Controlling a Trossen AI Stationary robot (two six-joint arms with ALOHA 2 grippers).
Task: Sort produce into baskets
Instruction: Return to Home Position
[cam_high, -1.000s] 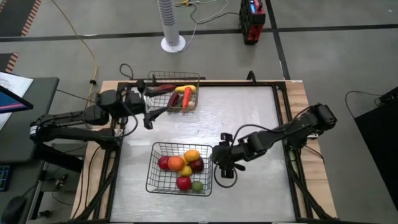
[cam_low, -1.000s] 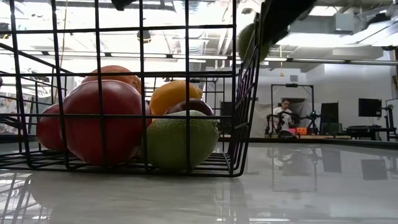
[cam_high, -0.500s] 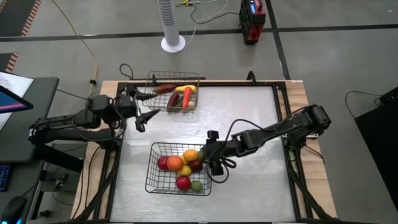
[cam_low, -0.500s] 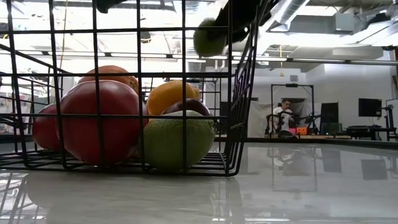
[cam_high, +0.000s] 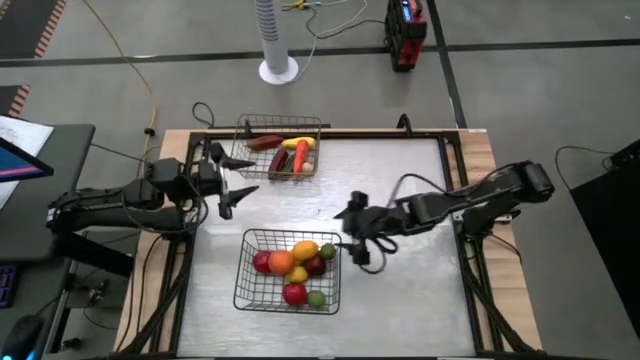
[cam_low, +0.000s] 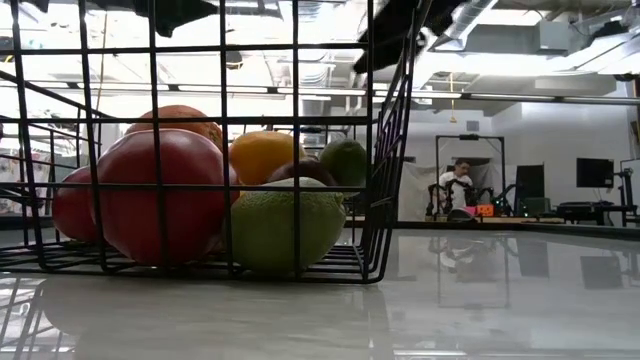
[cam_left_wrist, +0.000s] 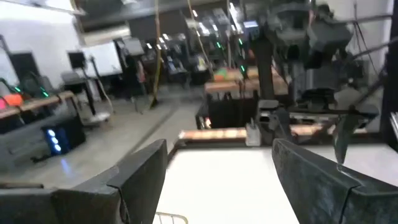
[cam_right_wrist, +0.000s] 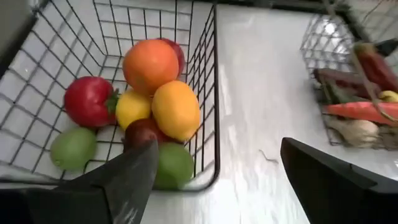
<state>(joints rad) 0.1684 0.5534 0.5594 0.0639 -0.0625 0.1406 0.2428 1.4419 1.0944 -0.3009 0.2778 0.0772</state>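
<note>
The near basket holds round produce: red, orange, yellow and green pieces, with a small green fruit against its right wall. This fruit also shows in the low view. The far basket holds long produce, among them a red piece and a dark red piece. My right gripper hangs open and holds nothing, just right of the near basket's right wall. My left gripper stands open above the table's left side, between the two baskets.
A white tower fan and a red box stand on the floor beyond the far edge. A cable loop hangs beside my right gripper. Bare tabletop stretches right of both baskets. A person sits far off in the room.
My right gripper carried the small green fruit left over the near basket's right wall and opened. The fruit dropped in and now lies among the produce by that wall. The gripper then drew back to the right and toward the far edge. My left gripper drew slightly away from the far basket.
</note>
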